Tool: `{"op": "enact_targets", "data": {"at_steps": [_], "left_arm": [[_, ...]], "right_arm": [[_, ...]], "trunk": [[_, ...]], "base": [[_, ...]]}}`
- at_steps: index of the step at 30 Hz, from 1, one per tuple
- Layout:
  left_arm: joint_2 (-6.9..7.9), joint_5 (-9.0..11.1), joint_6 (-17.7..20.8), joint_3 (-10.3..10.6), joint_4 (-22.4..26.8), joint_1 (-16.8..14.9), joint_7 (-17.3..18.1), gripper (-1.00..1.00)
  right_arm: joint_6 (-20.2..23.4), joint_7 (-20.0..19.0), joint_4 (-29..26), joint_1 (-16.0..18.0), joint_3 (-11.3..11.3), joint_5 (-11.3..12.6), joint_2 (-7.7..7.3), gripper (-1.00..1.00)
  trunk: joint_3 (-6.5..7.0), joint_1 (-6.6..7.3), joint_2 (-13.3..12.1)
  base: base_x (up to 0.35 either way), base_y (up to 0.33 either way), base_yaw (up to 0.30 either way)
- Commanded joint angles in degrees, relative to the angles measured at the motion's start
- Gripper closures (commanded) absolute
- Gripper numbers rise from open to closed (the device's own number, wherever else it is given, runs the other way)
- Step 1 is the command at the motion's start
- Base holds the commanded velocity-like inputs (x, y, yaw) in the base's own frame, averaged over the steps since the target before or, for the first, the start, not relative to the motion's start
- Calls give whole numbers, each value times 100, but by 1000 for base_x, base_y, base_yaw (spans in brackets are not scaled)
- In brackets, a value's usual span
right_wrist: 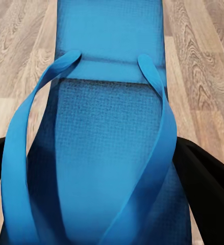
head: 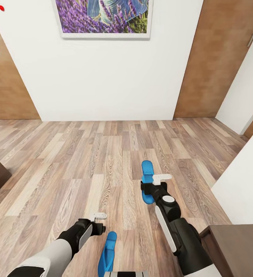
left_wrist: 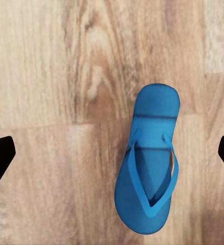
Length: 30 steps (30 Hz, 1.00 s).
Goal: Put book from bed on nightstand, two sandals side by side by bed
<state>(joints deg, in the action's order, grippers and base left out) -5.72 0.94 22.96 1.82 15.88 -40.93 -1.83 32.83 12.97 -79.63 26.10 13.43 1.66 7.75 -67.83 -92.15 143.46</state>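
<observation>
My right gripper (head: 151, 188) clamps one sandal (head: 147, 181) — fingers closed against its sides. My left gripper (head: 99, 223) is spread wide and empty, above the other sandal (left_wrist: 148, 168) on the floor (head: 84, 161).

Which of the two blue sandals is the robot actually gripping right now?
The farther sandal, out ahead of the right hand, whose black fingers close on its sides. The nearer sandal lies free on the floor, beside the open left hand.

Head view looks down over floor (head: 103, 161) toward the 12 o'clock wall; both wrist views face floor closely.
</observation>
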Motion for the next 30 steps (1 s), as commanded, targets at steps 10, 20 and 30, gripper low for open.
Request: {"op": "enact_targets", "data": {"at_steps": [10, 20, 30], "left_arm": [[-3, 9, 73, 21, 41, -35, -16, -100], [-19, 3, 6, 20, 46, -38, -5, -100], [-101, 3, -7, 20, 47, -38, 19, -100]], "right_arm": [[321, 39, -73, -24, 10, 18, -2, 100], [376, 39, -637, -196, 14, 18, -9, 100], [382, 39, -747, -267, 14, 14, -10, 100]], "trunk": [[-182, -20, 13], [-226, -25, 15], [-359, -40, 23]], "base": [[0, 0, 0], [0, 0, 0], [0, 0, 0]]}}
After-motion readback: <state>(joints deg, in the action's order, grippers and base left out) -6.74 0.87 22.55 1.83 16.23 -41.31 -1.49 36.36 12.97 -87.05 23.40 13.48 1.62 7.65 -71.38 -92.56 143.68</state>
